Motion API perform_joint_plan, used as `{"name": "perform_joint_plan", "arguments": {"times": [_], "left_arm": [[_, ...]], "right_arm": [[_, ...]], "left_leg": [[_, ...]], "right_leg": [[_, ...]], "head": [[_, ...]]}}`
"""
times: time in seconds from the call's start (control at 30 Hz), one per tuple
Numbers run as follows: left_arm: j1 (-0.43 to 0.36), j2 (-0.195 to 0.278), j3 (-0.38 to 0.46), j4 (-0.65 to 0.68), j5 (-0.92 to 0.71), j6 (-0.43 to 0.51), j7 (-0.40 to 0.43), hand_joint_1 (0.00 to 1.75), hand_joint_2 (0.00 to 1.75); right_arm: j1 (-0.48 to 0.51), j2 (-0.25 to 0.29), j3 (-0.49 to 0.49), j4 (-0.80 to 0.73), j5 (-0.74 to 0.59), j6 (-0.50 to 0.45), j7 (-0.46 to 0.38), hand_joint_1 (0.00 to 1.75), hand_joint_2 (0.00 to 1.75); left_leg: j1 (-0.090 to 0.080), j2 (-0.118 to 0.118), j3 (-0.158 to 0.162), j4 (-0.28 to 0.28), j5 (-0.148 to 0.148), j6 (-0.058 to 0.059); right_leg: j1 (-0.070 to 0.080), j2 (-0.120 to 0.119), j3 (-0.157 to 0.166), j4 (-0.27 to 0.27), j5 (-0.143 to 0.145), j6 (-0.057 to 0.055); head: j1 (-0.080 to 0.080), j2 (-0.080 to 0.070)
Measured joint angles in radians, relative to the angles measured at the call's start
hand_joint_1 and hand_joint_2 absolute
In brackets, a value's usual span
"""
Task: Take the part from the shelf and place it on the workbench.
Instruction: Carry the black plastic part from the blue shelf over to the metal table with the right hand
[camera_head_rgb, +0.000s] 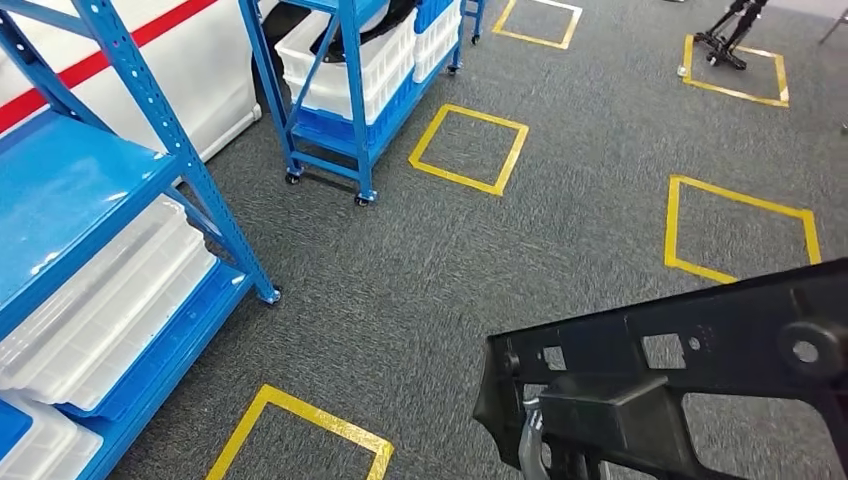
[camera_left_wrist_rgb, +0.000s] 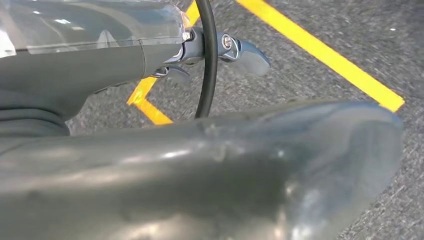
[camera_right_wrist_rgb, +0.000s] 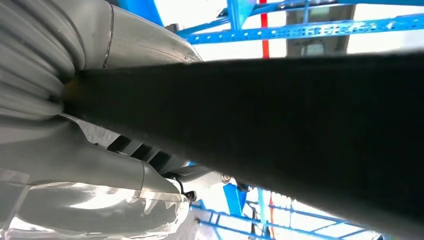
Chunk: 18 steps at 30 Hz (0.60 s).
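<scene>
You are looking at a matt black plastic part (camera_head_rgb: 700, 370) over rough grey carpet (camera_head_rgb: 560, 230). The shelf (camera_head_rgb: 90, 180) is showing glossy blue painted metal, holding smooth translucent plastic bins (camera_head_rgb: 110, 300). The left hand (camera_left_wrist_rgb: 200, 170) is gleaming grey.

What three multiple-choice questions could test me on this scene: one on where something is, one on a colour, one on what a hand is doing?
1. Where is the black part?
A. On a blue shelf
B. Held up above the grey carpet
C. Lying inside a yellow square

2. What colour are the taped squares on the floor?
A. Yellow
B. Red
C. White

3. What is the right hand doing?
A. Hanging with nothing in it
B. Pressing on a white bin
C. Gripping the black part

Answers:
1 B, the head view shows the part low in the picture with carpet beneath it.
2 A, each outline is yellow tape.
3 C, in the right wrist view the hand wraps the dark part.
</scene>
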<state>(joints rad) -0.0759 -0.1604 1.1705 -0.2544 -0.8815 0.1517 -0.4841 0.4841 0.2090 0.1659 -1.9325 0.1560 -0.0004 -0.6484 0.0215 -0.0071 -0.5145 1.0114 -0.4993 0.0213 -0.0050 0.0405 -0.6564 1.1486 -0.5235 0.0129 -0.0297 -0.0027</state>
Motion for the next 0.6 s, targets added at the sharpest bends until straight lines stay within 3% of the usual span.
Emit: {"name": "perform_joint_plan", "arguments": {"times": [0.07,0.1,0.13,0.17,0.23,0.3,0.37,0.4,0.47,0.53,0.6], "left_arm": [[0.003,0.000,0.000,0.000,-0.001,0.000,-0.001,0.00,0.00],[0.003,0.000,0.000,0.000,-0.001,0.000,-0.002,0.00,0.00],[0.003,-0.001,0.000,0.000,-0.002,0.000,-0.002,0.00,0.00],[0.002,-0.003,0.000,0.000,-0.002,0.000,-0.002,0.00,0.00],[0.000,-0.006,0.000,0.000,-0.004,0.000,-0.003,0.00,0.00],[0.000,-0.009,0.000,0.000,-0.005,0.000,-0.003,0.00,0.00],[-0.002,-0.011,0.000,0.000,-0.005,0.000,-0.004,0.00,0.00],[-0.003,-0.013,0.000,0.000,-0.005,0.000,-0.004,0.00,0.00],[-0.005,-0.015,0.000,0.000,-0.006,-0.001,-0.004,0.00,0.00],[-0.003,-0.015,0.000,0.000,-0.007,-0.002,-0.004,0.00,0.00],[0.001,-0.016,0.000,0.000,-0.007,-0.003,-0.004,0.00,0.00]], "right_arm": [[0.000,0.003,-0.007,0.001,0.004,0.002,0.001,1.75,1.75],[0.002,0.004,-0.011,0.002,0.006,0.002,0.001,1.75,1.75],[0.003,0.004,-0.015,0.003,0.008,0.003,0.001,1.75,1.75],[0.004,0.005,-0.019,0.004,0.009,0.004,0.002,1.75,1.75],[0.004,0.008,-0.025,0.004,0.011,0.006,0.002,1.75,1.75],[0.004,0.011,-0.027,0.004,0.013,0.008,0.002,1.75,1.75],[0.005,0.015,-0.030,0.004,0.014,0.008,0.001,1.75,1.75],[0.007,0.016,-0.031,0.004,0.015,0.008,0.002,1.75,1.75],[0.007,0.021,-0.035,0.004,0.019,0.011,0.002,1.75,1.75],[0.007,0.027,-0.037,0.004,0.023,0.015,0.004,1.75,1.75],[0.007,0.029,-0.040,0.004,0.026,0.017,0.006,1.75,1.75]], "left_leg": [[-0.004,0.029,-0.001,-0.001,-0.001,0.003],[-0.005,0.043,0.000,0.000,-0.003,0.003],[-0.005,0.057,0.001,0.000,-0.005,0.002],[-0.005,0.069,0.004,0.000,-0.007,0.001],[-0.008,0.089,0.012,0.000,-0.014,-0.006],[-0.011,0.106,0.019,-0.001,-0.021,-0.015],[-0.013,0.125,0.027,-0.005,-0.024,-0.025],[-0.012,0.124,0.031,-0.005,-0.029,-0.030],[-0.009,0.081,0.018,0.034,-0.058,-0.038],[-0.008,0.025,-0.038,0.152,-0.119,-0.042],[-0.008,0.014,-0.101,0.269,-0.154,-0.044]], "right_leg": [[-0.004,-0.028,-0.059,0.117,-0.051,0.007],[-0.006,-0.033,-0.074,0.144,-0.055,0.009],[-0.008,-0.037,-0.069,0.135,-0.039,0.010],[-0.008,-0.044,-0.043,0.089,-0.009,0.009],[-0.001,-0.087,0.030,-0.042,0.046,-0.001],[0.009,-0.117,0.066,-0.111,0.059,-0.013],[0.014,-0.101,0.064,-0.119,0.058,-0.022],[0.012,-0.090,0.066,-0.124,0.060,-0.028],[0.005,-0.068,0.073,-0.137,0.066,-0.041],[0.002,-0.046,0.076,-0.141,0.068,-0.050],[0.004,-0.018,0.076,-0.139,0.067,-0.052]], "head": [[0.000,0.000],[0.000,0.000],[0.000,0.000],[0.000,0.000],[0.000,0.000],[0.000,0.000],[0.000,0.000],[0.000,0.000],[0.000,0.000],[0.000,0.000],[0.000,0.000]]}}
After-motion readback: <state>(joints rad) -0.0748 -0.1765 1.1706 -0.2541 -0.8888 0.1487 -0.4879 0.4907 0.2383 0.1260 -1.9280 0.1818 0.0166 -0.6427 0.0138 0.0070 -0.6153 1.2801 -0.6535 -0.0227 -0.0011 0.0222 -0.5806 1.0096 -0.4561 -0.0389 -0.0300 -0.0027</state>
